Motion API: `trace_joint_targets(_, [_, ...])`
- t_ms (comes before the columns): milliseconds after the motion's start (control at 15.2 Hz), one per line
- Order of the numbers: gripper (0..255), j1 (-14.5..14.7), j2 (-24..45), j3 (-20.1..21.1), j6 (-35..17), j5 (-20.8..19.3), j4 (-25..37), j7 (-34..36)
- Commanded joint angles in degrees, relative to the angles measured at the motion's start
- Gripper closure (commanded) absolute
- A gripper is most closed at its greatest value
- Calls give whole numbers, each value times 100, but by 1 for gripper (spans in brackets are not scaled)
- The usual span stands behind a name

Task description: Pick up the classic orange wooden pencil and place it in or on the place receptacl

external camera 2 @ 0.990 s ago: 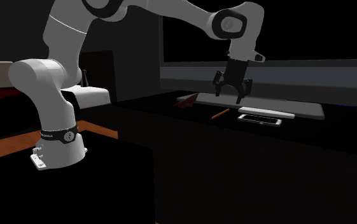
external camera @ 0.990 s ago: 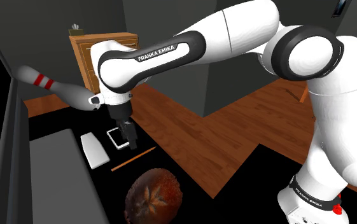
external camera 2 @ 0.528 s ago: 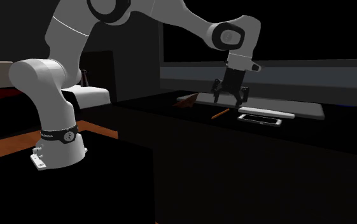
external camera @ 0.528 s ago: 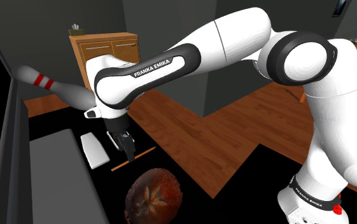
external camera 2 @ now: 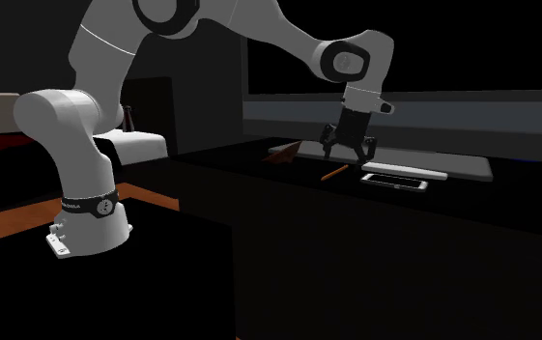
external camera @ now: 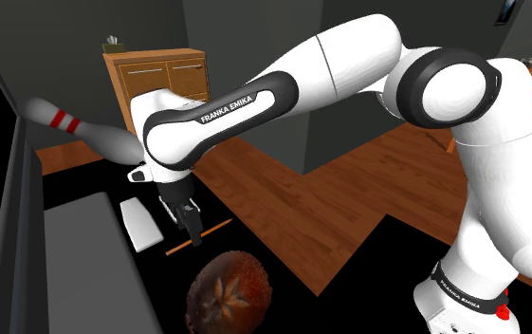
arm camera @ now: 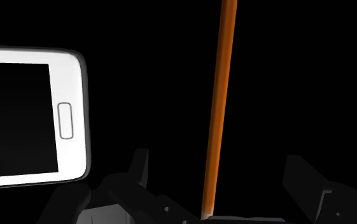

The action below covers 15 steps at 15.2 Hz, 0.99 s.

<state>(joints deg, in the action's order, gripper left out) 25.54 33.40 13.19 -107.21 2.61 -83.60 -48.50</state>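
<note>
Around you are dark grey walls and a wooden floor point(external camera: 349, 190), with a black area at the shoulder view's left edge. The black worktop point(external camera: 83, 185) carries everything. You have one white arm point(external camera: 283, 85), reaching down over the worktop. Behind it stands one wooden cabinet point(external camera: 159, 71). One long grey tray point(external camera: 79, 266) lies along the worktop's far side. One bowling pin point(external camera: 83, 133) with red stripes lies tilted beyond the tray. One round brown loaf point(external camera: 228, 294) sits near the stand. One flat white block point(external camera: 140, 223) lies just beside the tray, and one white phone point(arm camera: 30, 121) lies next to it. One orange pencil point(arm camera: 220, 108) lies flat on the worktop between phone and loaf, apart from both. Your jaws are spread, low over the pencil, one on each side, neither touching it.
</note>
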Motion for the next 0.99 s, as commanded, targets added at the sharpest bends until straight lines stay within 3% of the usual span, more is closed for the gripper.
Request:
trace_joint_targets(0, [0,0,0,0,0,0,0,0])
trace_joint_targets(66, [0,0,0,0,0,0,0,0])
trace_joint_targets(132, [255,0,0,0,0,0,0,0])
trace_joint_targets(924, [255,-4,-80,9,185,11,107,17])
